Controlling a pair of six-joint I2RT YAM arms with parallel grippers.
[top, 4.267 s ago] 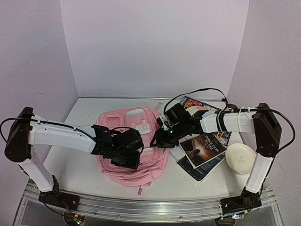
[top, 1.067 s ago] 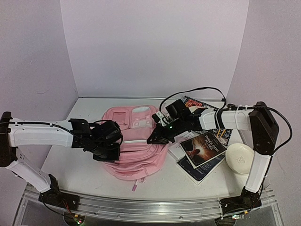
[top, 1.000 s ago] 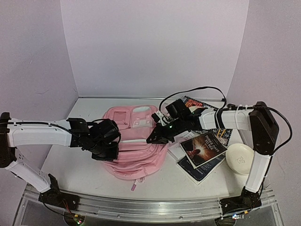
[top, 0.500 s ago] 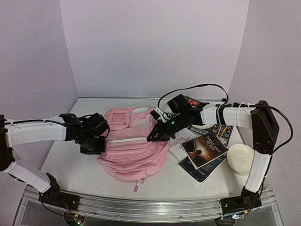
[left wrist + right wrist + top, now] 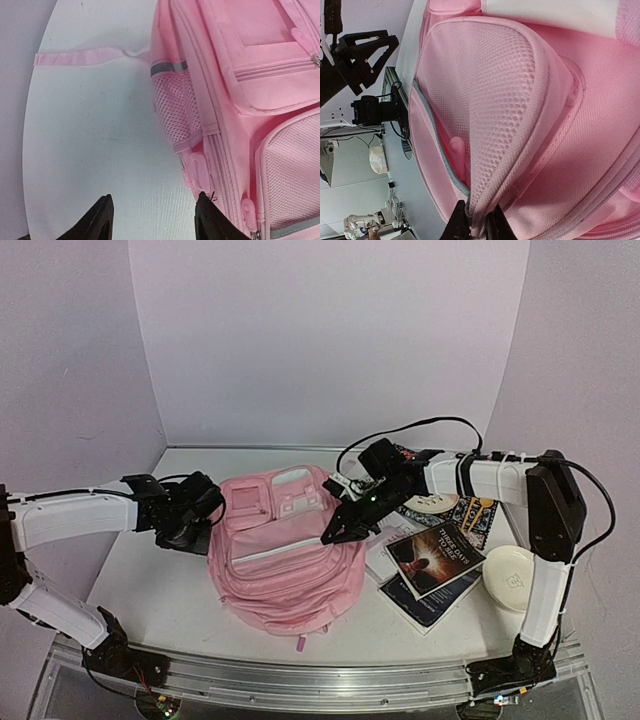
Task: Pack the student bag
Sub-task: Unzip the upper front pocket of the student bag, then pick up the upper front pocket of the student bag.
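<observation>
left claw (image 5: pixel 155 222): jaws apart, nothing held, over bare worktop (image 5: pixel 90 150).
student bag (image 5: pixel 290 565): lying flat, just right of that claw.
right claw (image 5: pixel 475 222): clamped tight on the student bag's mesh pocket edge!

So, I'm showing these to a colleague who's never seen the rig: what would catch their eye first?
First the big pink bag lying mid-table, by far the largest thing. The right jaws are shut on its fabric at the edge of a mesh panel, while the left jaws stand open over the table at its left side. To its right lie books and a white round case.
</observation>
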